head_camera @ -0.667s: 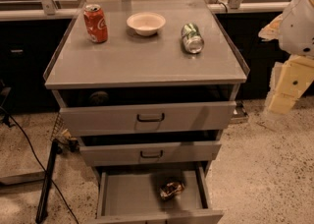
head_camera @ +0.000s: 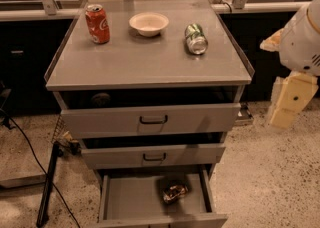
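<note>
Green can tipped over on the cabinet, gripper off to the right

The green can lies on its side at the upper right of the cabinet top, long axis running up-down in frame, silver end facing the bottom edge. The gripper hangs at the right edge, well apart from it and partly cut off, but it's spread open. The red can stands upright upper left, with the white bowl between the cans. The shiny crumpled thing in the open bottom drawer is hard to make out.

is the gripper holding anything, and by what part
Nothing that shows: the gripper hangs beside the drawer cabinet, apart from the green can lying on its top.
</note>
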